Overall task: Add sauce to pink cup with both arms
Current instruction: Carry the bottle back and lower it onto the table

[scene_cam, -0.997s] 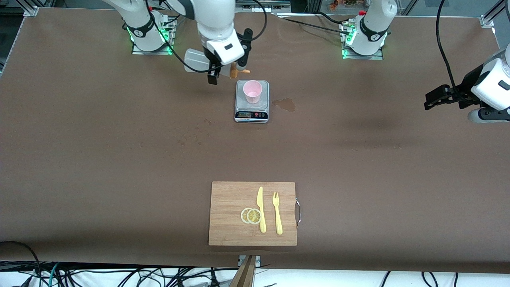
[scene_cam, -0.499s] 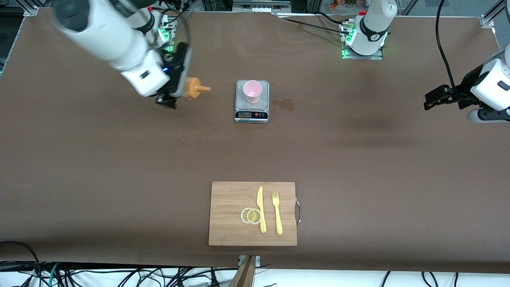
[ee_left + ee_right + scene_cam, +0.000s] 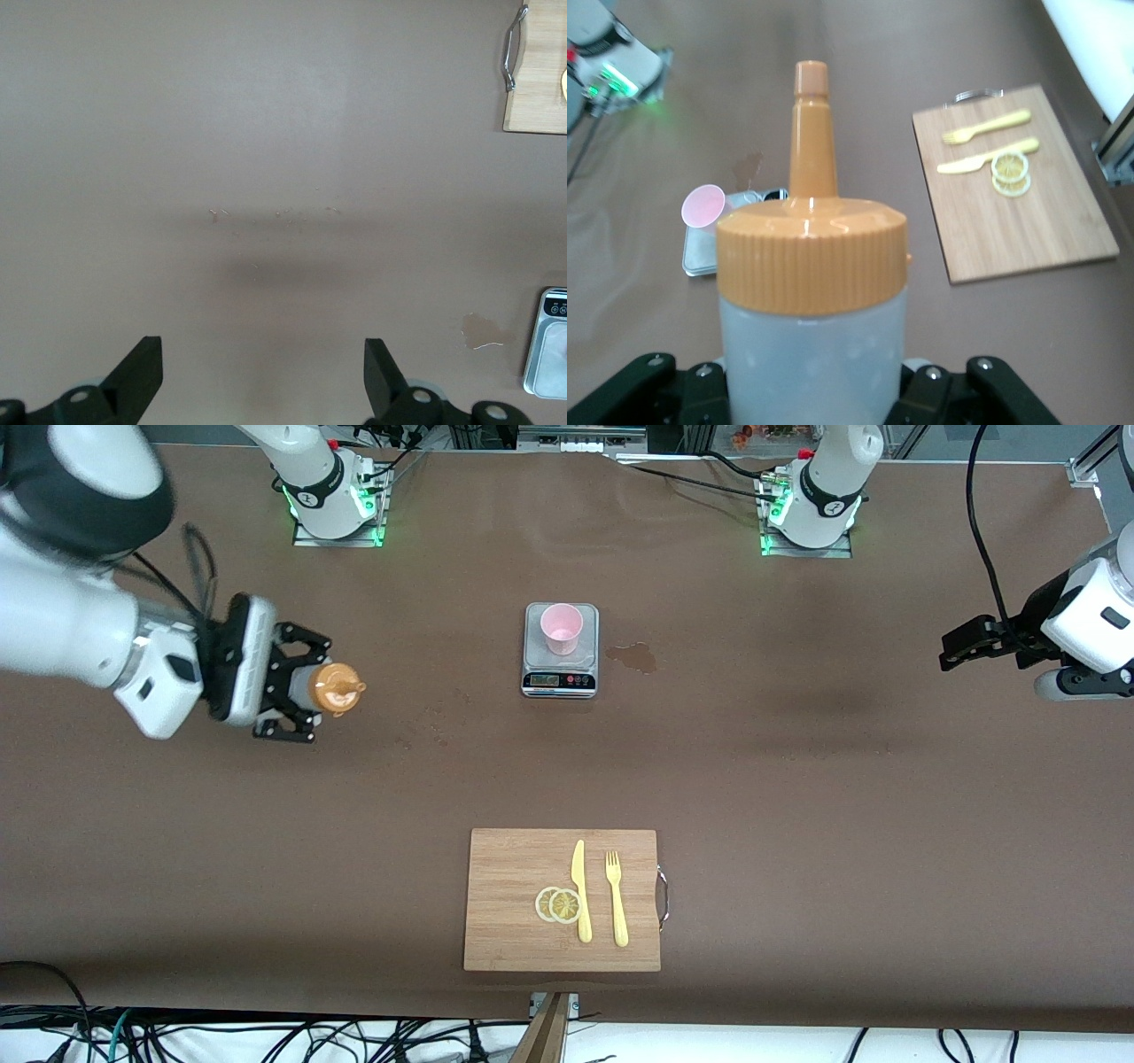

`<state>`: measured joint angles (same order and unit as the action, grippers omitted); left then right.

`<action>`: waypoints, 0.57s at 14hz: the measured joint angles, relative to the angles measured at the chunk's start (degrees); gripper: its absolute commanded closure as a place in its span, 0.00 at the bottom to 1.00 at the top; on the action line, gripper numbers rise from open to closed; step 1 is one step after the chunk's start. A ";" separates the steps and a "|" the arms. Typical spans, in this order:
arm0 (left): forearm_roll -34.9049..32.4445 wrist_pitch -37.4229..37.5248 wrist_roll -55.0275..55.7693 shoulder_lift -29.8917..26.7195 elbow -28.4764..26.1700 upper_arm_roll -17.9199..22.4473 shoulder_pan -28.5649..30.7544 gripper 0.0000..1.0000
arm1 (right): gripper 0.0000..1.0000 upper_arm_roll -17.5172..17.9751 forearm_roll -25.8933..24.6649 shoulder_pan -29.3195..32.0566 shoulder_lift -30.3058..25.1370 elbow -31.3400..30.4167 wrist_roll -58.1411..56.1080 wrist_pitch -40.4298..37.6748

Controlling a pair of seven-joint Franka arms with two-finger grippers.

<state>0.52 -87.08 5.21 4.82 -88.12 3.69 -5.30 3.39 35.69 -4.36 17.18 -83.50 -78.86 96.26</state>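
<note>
Right gripper [image 3: 306, 691], middle-left of frame, jaws clamped on the one sauce [image 3: 332, 689]; left gripper [image 3: 961, 645] waits, jaws wide, empty. One cup [image 3: 562, 628] on one scale [image 3: 560, 679].

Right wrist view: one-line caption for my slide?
Right gripper shut on the sauce bottle, orange nozzle up; pink cup on the scale.

**Bottle in my right jaws, cup on the scale**

I hold the sauce [image 3: 330, 689], a frosted-white squeeze bottle with an orange nozzle cap, clamped in my right gripper [image 3: 297, 691] above the table toward the right arm's end, nozzle aimed toward the pink cup [image 3: 562, 628]. The cup, pale and tapered, stands upright on the scale [image 3: 560, 680].
</note>
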 measured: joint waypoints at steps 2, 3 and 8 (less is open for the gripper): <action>0.00 0.00 0.00 0.17 0.00 -0.02 0.00 0.00 | 1.00 -4.64 8.59 0.89 4.39 2.17 -9.79 -3.20; 0.00 0.00 0.00 0.19 0.00 -0.03 0.00 0.00 | 1.00 -6.87 12.85 1.44 6.49 2.61 -15.10 -4.81; 0.00 0.00 0.00 0.20 0.00 -0.04 0.00 0.00 | 1.00 -15.39 29.80 3.92 18.65 2.98 -38.46 -15.46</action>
<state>0.52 -87.08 5.21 5.03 -88.12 3.65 -5.30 -12.00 65.49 -0.44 35.82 -80.52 -117.32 80.80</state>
